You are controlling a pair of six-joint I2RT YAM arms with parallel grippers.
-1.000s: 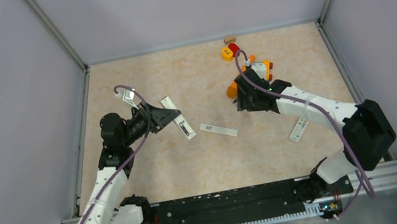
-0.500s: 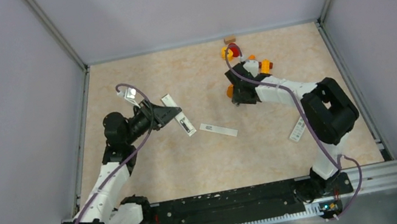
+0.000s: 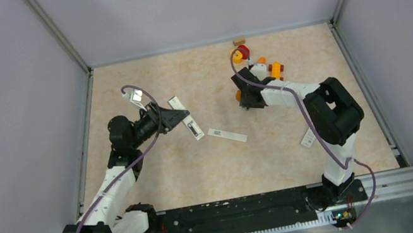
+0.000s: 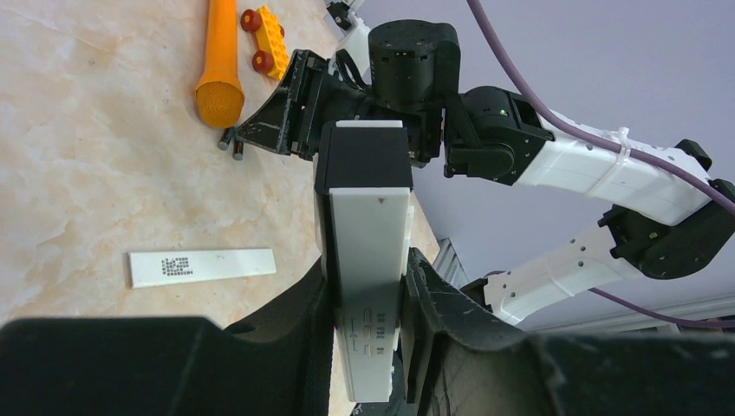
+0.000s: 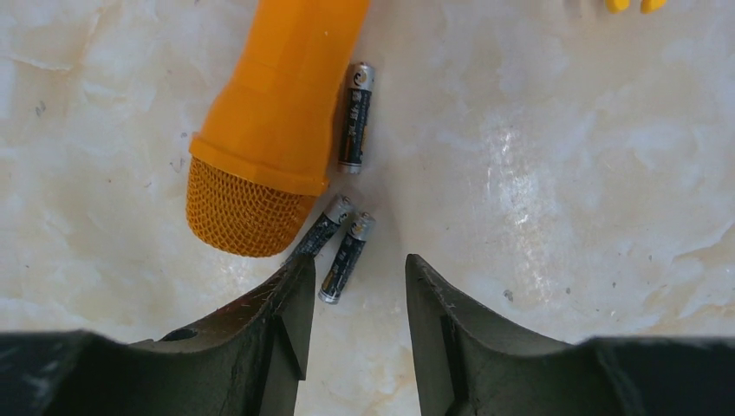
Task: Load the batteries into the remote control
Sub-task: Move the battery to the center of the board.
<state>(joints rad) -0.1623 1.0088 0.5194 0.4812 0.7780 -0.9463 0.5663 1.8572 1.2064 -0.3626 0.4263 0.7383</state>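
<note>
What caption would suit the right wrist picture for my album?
Right tool, jaws apart, above three small dark cylindrical batteries beside an orange plastic toy microphone.

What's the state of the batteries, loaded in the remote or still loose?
Loose: three batteries lie on the table beside the orange toy, just ahead of the right gripper.

Top edge cuts orange toy (image 5: 269, 130); one battery (image 5: 322, 227) half-hidden.

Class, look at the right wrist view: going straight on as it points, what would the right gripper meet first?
Probably the nearest battery, lying just ahead of the right gripper between its fingers; depth is unclear, so the table might come first.
</note>
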